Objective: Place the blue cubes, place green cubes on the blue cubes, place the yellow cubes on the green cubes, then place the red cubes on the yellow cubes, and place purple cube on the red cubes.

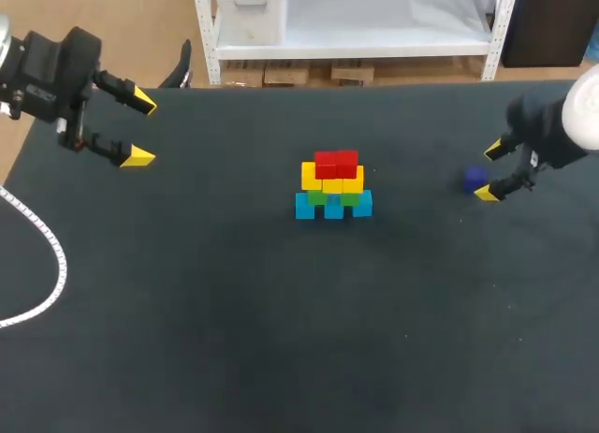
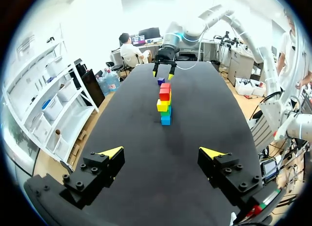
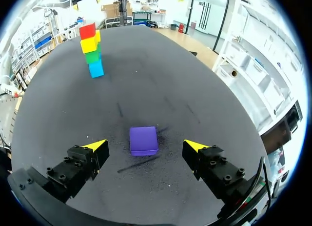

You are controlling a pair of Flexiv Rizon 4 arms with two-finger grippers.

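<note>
As right fingers stand apart, purple cube between them

- You are looking at a black table that is carrying everything here.
- Three blue cubes are sitting directly on it in a row, near its middle.
- A purple cube is lying alone toward its right side, well apart from that row.
- A white cable is curling over its left edge.

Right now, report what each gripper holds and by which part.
Nothing is held. The right gripper is open, the purple cube between its fingers, touching neither. The left gripper is open and empty.
</note>
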